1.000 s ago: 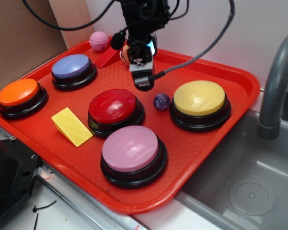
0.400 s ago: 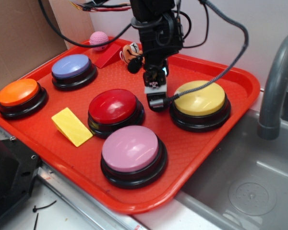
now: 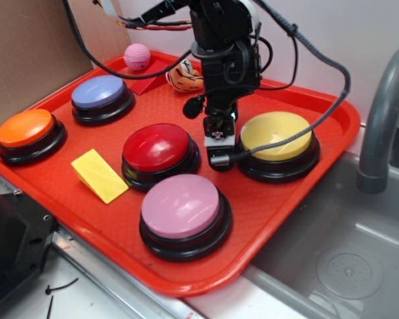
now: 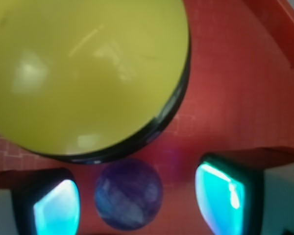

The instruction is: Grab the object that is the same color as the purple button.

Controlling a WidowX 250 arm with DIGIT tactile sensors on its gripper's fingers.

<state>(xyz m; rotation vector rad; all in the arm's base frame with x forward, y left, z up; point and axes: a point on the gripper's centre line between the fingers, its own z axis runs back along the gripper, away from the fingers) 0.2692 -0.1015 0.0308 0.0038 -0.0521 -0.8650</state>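
— On the tray (image 3: pixel 306 179), where are you now?

— Low between the red button (image 3: pixel 157 147) and the yellow button (image 3: pixel 276 135). A second ago my gripper (image 3: pixel 219 158) hung farther back, nearer the tray's far rim, with the ball in plain sight beside the yellow button. I have since swung over and come down on that spot.

— Can you see the ball from outside?

— No. In the exterior view my own arm hides it. The wrist view shows it: the purple ball (image 4: pixel 128 194) sits on the tray floor just beside the yellow button's black base, between my two fingers (image 4: pixel 220 193).

— Touching it?

— Not yet, as far as I can tell. My fingers are spread, one on each side, with red tray showing in the gap on the right. The ball lies closer to the left finger than the right.

— So what does the move buy you?

— I judge the approach is done and the grasp is next. The ball is round and glossy, so closing off-centre might squirt it out, and the yellow button crowds it on one side.

— And the pink ball (image 3: pixel 137 56)?

— Far back by the rim, well apart. Wrong colour against the purple button (image 3: pixel 98 92); I leave it alone.
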